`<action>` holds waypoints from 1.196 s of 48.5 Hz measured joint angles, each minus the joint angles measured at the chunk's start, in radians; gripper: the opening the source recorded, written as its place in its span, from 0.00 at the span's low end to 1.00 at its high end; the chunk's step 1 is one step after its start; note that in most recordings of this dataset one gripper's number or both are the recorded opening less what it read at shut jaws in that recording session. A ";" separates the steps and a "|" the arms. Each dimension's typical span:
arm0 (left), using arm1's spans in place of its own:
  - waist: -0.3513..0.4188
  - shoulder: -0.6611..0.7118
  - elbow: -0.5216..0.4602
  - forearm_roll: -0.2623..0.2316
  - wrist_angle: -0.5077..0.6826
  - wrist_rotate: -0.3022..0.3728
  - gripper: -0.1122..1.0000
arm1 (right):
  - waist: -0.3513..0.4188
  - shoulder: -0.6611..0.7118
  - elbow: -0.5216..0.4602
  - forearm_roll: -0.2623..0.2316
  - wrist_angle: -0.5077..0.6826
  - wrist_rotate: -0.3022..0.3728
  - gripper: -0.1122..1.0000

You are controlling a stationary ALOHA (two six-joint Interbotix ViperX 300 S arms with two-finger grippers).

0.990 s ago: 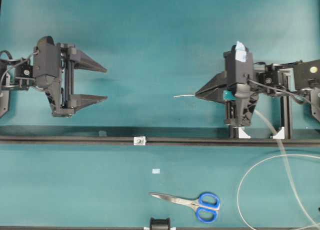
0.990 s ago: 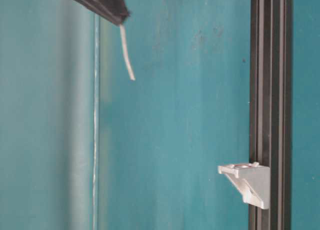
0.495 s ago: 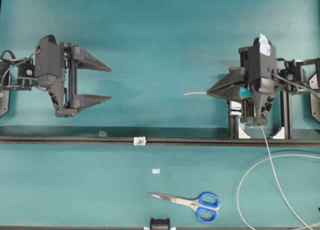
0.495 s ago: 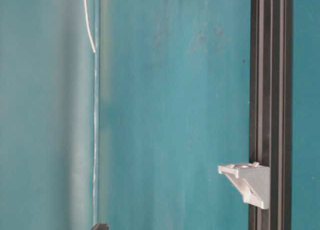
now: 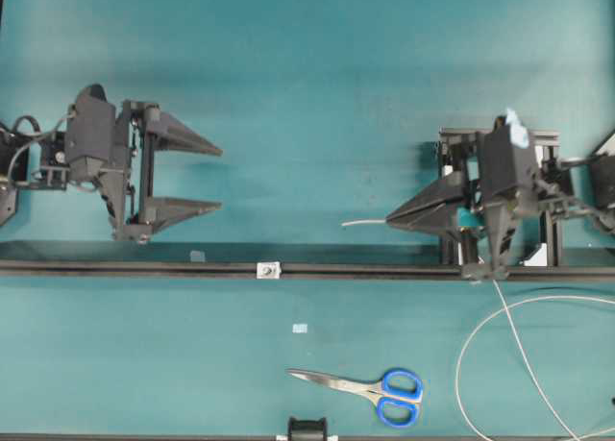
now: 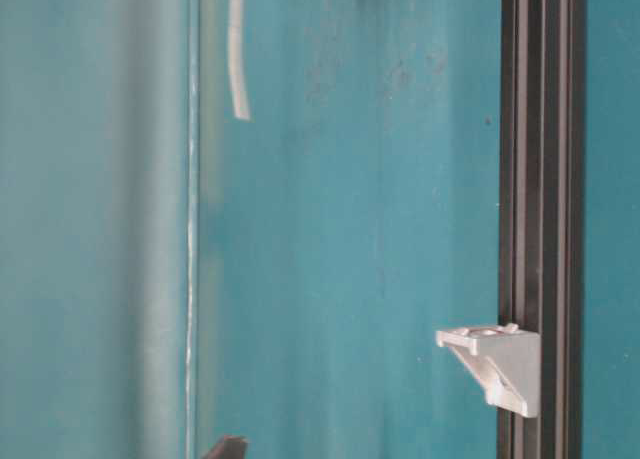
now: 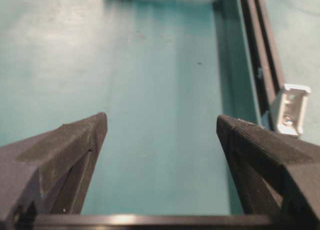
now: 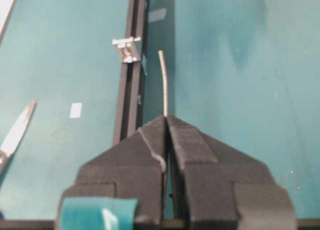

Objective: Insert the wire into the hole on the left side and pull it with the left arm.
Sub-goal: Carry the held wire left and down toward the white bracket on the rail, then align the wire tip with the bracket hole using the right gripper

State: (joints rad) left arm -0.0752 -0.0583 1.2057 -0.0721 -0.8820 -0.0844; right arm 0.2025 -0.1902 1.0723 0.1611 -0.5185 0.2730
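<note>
The wire (image 5: 363,223) is thin and pale; its stiff tip sticks out leftward from my right gripper (image 5: 389,220), which is shut on it. The rest trails back into a wide loop (image 5: 478,337) at the lower right. In the right wrist view the wire (image 8: 162,79) points ahead from the shut right gripper (image 8: 166,117), just right of the rail. The hole is in a small white-silver block (image 5: 268,269) on the rail, left of and nearer than the tip; it also shows as the block (image 8: 126,48) and the block (image 7: 291,109). My left gripper (image 5: 221,180) stands wide open and holds nothing, as the left gripper (image 7: 161,122) view confirms.
A long black rail (image 5: 115,266) crosses the table from left to right. Blue-handled scissors (image 5: 370,388) lie in front of it, with a small white scrap (image 5: 300,328) nearby. A black clip (image 5: 307,428) sits at the front edge. The table-level view shows the wire tip (image 6: 238,69) and block (image 6: 495,364).
My right gripper has carried the wire tip toward the rail, after first drawing back to the right. The left gripper has crept slightly right, still open.
</note>
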 measured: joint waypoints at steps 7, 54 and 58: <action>-0.044 0.043 0.000 -0.002 -0.063 -0.002 0.75 | 0.055 0.084 -0.028 0.097 -0.087 -0.123 0.14; -0.183 0.322 -0.044 -0.012 -0.321 -0.003 0.75 | 0.316 0.385 -0.161 0.676 -0.344 -0.469 0.14; -0.186 0.324 -0.049 -0.012 -0.321 -0.003 0.74 | 0.316 0.396 -0.161 0.676 -0.350 -0.469 0.14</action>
State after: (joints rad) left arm -0.2608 0.2654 1.1566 -0.0844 -1.2026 -0.0874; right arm 0.5185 0.2056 0.9112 0.8376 -0.8682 -0.1963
